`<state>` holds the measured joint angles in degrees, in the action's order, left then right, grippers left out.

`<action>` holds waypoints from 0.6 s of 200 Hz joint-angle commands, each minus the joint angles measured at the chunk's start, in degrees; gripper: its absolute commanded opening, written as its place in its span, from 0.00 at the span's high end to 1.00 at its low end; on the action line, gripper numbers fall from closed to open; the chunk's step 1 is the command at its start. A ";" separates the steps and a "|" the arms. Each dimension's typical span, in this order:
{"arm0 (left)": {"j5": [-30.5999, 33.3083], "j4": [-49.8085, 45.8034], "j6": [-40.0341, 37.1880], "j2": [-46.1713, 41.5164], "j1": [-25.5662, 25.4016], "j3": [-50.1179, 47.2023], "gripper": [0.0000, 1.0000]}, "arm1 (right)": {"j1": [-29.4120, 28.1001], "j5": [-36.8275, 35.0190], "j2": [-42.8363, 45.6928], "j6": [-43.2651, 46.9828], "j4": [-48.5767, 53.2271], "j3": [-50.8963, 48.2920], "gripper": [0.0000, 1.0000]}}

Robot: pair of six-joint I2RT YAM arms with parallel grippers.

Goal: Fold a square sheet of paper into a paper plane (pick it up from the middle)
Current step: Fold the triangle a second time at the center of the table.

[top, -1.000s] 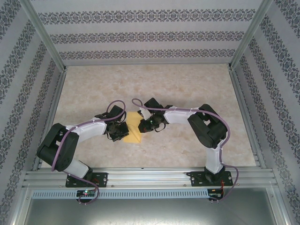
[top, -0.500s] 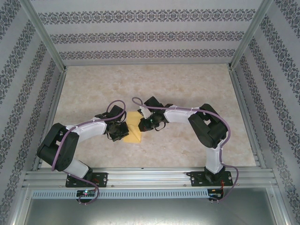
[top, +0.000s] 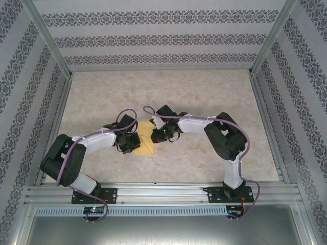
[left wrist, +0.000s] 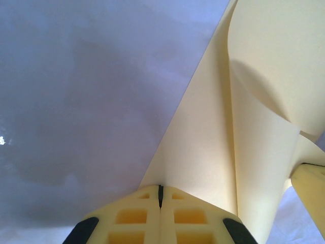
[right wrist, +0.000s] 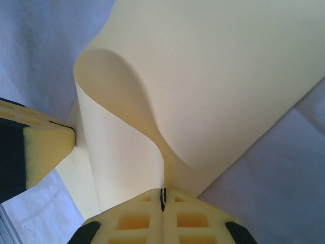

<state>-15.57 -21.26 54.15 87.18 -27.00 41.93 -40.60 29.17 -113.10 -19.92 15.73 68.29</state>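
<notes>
We have the sheet of paper low over the middle of the table, left gripper and right gripper each pinched tight on an edge. It's bowing over, so we'd match edges squarely before pressing any crease.

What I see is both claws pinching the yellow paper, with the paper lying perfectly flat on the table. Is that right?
Not quite. The left claw and the right claw do both pinch the yellow paper, but it is not flat: it curls up and over in a big bend between them. The right wrist view shows the curl clearly.
</notes>
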 commanded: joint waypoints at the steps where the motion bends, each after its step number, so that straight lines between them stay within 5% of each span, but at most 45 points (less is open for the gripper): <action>1: 3.62 -4.35 -1.24 1.54 -0.33 -0.36 0.96 | 0.42 -1.43 -1.00 0.67 1.02 0.90 0.99; 59: 2.85 -3.51 -1.15 1.23 -0.33 -0.55 0.96 | 0.41 -1.61 -2.01 0.77 1.40 1.14 0.98; 120: 2.03 -3.14 -2.71 -3.96 -0.38 0.31 0.84 | 0.28 -2.00 -2.74 0.63 2.12 1.14 0.99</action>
<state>-15.03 -21.82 53.23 86.06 -27.00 41.87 -40.60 28.77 -113.99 -19.92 15.90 68.77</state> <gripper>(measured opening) 0.133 0.052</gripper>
